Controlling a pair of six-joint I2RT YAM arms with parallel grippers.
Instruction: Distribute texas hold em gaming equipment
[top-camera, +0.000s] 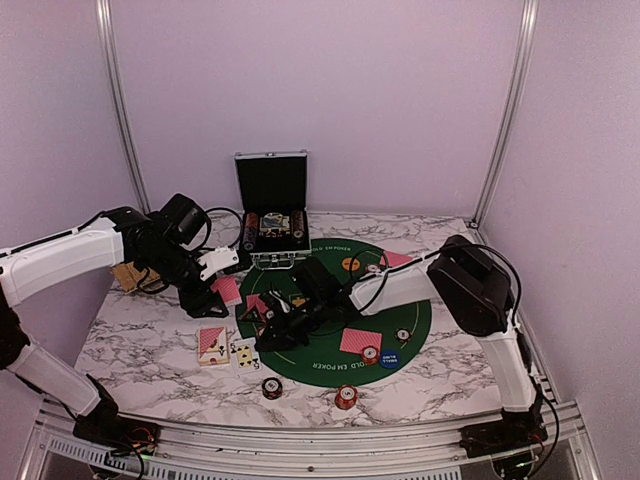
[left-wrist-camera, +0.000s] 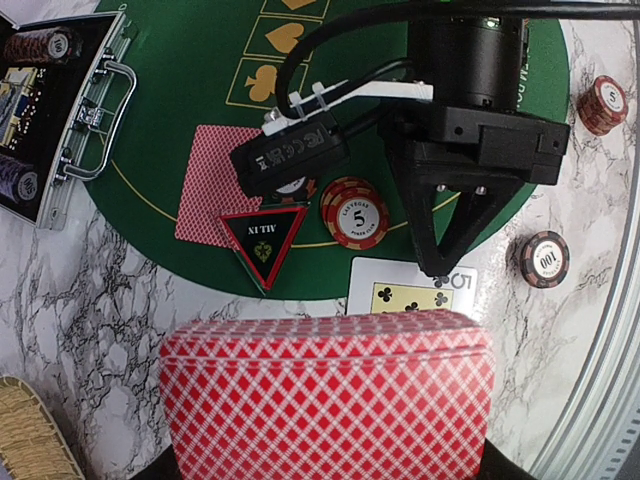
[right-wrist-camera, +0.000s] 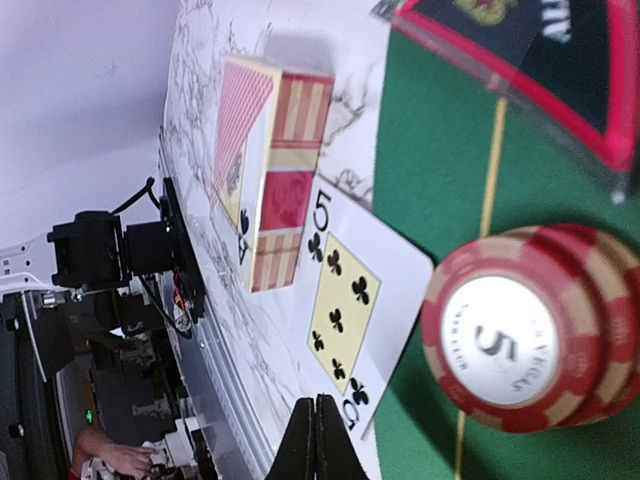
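A stack of red-backed cards (left-wrist-camera: 325, 395) is hanging clamped in the left claw (top-camera: 222, 284) above the marble table (left-wrist-camera: 110, 330), near the green mat (left-wrist-camera: 190, 100). The right claw (right-wrist-camera: 316, 435) is hovering pinched together, empty, at the five of clubs (left-wrist-camera: 400, 297) lying beside a red chip (left-wrist-camera: 355, 212) and a black triangle (left-wrist-camera: 263, 240).

Reaches in from the left with left arm (top-camera: 70, 255), forearm roughly level, wrist bent downward; clamps left gripper (top-camera: 222, 288) on cards (left-wrist-camera: 325, 400). Stretches right arm (top-camera: 400, 285) leftward from a raised elbow, wrist dipped low; presses right gripper (right-wrist-camera: 316, 435) together, fingers touching, tips pointing down.
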